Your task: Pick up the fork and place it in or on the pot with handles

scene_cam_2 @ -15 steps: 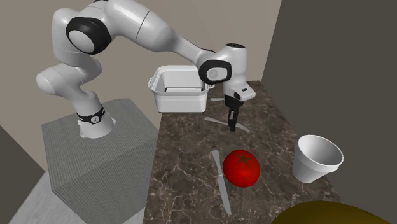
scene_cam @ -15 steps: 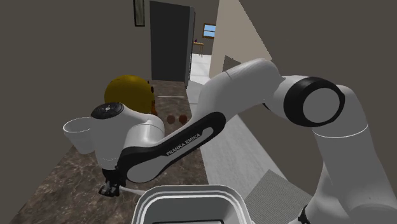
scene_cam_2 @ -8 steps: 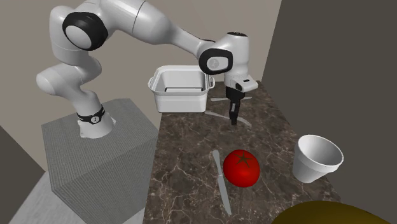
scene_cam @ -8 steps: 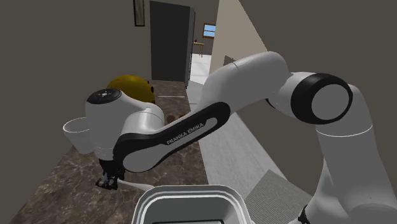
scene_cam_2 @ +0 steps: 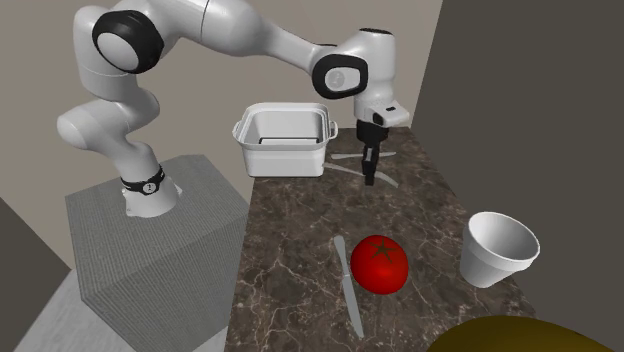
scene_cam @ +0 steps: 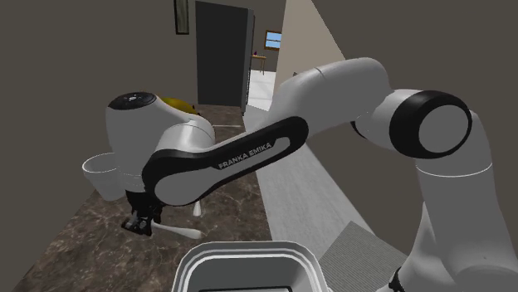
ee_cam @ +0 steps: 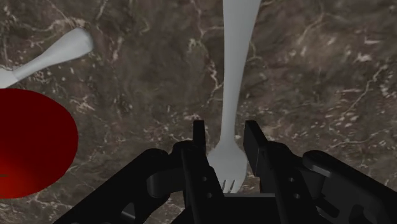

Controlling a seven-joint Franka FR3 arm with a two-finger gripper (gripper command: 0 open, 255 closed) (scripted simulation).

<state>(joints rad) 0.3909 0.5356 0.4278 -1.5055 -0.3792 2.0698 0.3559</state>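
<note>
The counter (scene_cam_2: 290, 240) is dark brown stone with pale veins. On it sit a red tomato (scene_cam_2: 379, 264), a knife (scene_cam_2: 347, 285) just beside it, a white cup (scene_cam_2: 498, 248) and a big yellow-brown round thing (scene_cam: 178, 104). The white pot with handles (scene_cam_2: 283, 140) stands at the end near the grey stand (scene_cam_2: 150, 250). The walls are grey, with a dark door (scene_cam: 220, 54). The gripper (ee_cam: 225, 127) pinches the head of the pale fork (ee_cam: 230, 95) just above the counter. A second ago the gripper was low; now it is higher, and the fork has come up too.
</note>
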